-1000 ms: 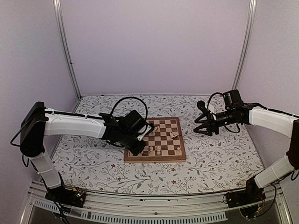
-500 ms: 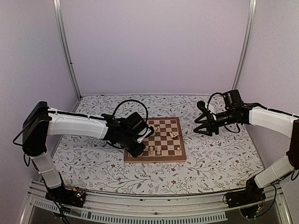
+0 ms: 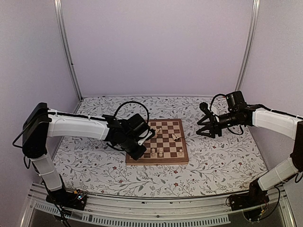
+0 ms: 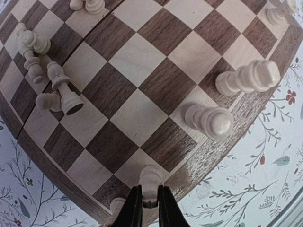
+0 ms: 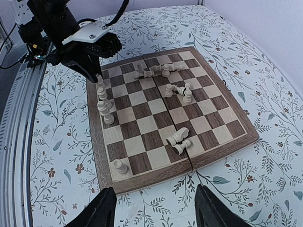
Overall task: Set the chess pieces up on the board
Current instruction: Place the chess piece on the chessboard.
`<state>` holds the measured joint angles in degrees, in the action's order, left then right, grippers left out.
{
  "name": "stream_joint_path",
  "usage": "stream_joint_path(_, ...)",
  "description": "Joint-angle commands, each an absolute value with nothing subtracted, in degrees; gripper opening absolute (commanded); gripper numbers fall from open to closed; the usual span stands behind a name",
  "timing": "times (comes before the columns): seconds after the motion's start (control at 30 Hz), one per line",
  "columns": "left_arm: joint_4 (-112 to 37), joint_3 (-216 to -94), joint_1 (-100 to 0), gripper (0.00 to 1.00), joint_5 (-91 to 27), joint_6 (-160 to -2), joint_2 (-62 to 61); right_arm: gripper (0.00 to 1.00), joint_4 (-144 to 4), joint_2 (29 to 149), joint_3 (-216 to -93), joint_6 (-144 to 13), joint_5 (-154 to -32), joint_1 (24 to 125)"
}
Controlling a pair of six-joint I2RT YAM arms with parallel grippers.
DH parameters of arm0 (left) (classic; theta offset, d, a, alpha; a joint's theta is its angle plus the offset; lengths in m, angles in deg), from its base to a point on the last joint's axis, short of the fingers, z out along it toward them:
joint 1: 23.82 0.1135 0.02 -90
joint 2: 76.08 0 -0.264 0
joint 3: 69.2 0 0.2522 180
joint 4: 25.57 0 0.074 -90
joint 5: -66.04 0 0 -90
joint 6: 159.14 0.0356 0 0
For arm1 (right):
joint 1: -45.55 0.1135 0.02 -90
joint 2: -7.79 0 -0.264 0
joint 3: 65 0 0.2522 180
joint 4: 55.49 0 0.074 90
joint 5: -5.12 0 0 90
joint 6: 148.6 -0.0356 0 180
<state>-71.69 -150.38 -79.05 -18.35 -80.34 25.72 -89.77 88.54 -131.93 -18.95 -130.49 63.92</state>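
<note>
Left claw (image 4: 149,193) closed on one pale piece (image 4: 150,176) at the near row of the board (image 3: 156,161), close to its left edge; whether that piece touches the square cannot be told; other pieces (image 5: 105,112) stand upright along the same row, and several lie toppled mid-board and by the far edge; right claw (image 5: 155,191) open, holding nothing, above the floral counter (image 3: 213,161) just right of the board.
</note>
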Motion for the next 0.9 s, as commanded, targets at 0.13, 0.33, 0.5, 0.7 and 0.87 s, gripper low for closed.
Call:
stream_joint_path(0.13, -73.8, -150.6, -78.4, 0.13, -17.4, -81.1, 24.9, 0.59, -90.7, 89.0, -132.3, -18.8, -131.7, 64.1)
stream_joint_path(0.33, -74.2, -151.2, -78.4, 0.26, -17.4, -81.4, 24.6, 0.59, -90.7, 88.8, -132.3, -18.8, -131.7, 64.1)
stream_joint_path(0.5, -74.2, -153.6, -78.4, 0.32, -17.0, -80.6, 23.5, 0.59, -90.8, 88.7, -132.8, -19.1, -132.3, 64.0)
stream_joint_path(0.7, -73.9, -159.3, -78.1, 0.36, -16.1, -78.3, 22.3, 0.57, -89.2, 89.5, -137.0, -23.4, -128.1, 66.3)
stream_joint_path(0.87, -70.2, -161.2, -77.2, 0.37, -14.8, -78.8, 21.2, 0.54, -89.0, 95.3, -142.1, -26.1, -122.8, 70.0)
